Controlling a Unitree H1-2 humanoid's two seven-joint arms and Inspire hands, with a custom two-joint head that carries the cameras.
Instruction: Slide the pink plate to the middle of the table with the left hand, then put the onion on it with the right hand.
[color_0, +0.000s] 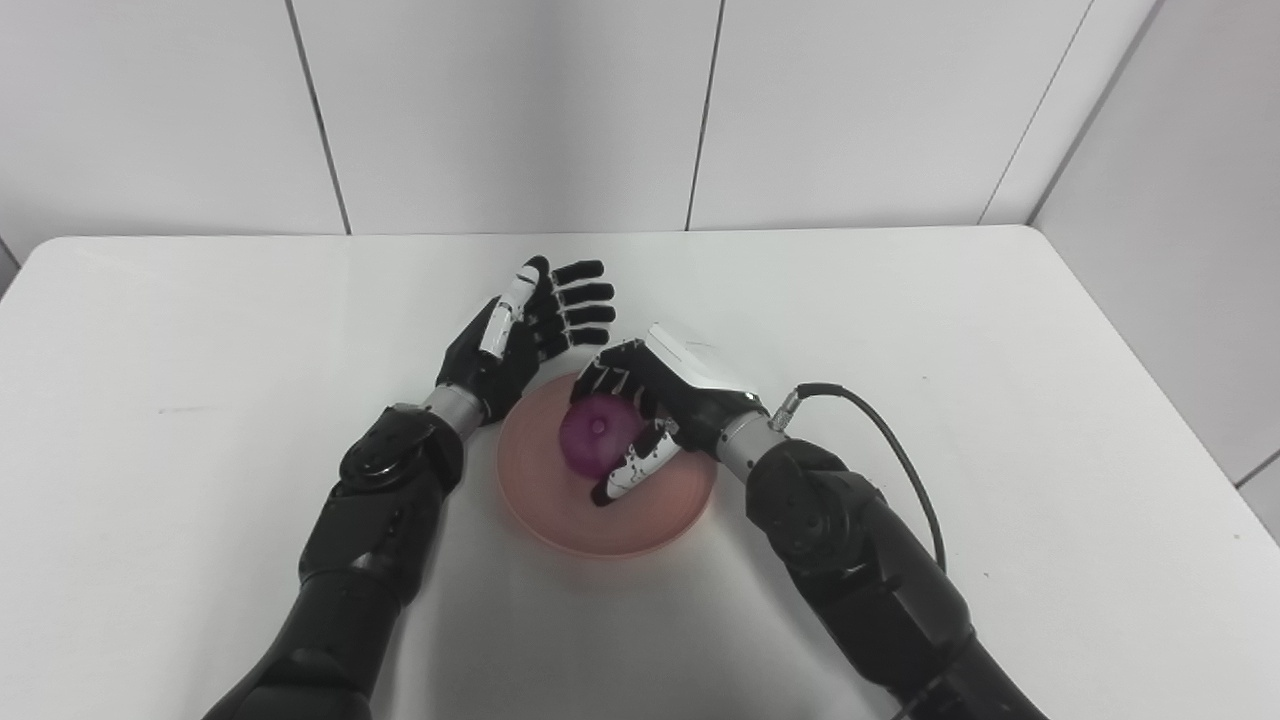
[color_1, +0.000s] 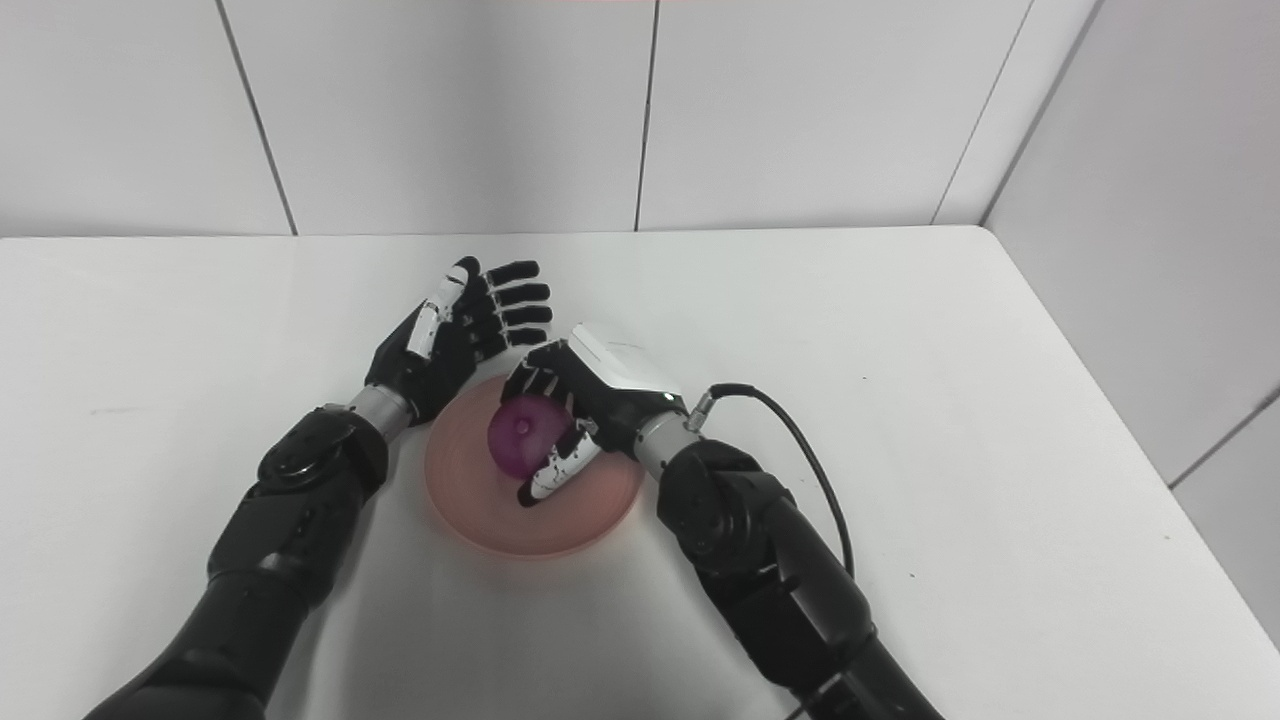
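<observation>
Around the pink plate (color_0: 560, 515), bare desk (color_0: 1000, 330) is lying open in front; the left robot hand (color_0: 525, 335) is blocking its far-left rim, the right robot hand (color_0: 650, 410) covering its centre.

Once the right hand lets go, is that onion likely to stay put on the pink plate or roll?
The onion looks round and smooth-skinned, so it probably rolls easily. The pink plate seems shallow with a raised rim, which may stop it. The right hand wraps it without visible denting, so it is likely firm.
</observation>
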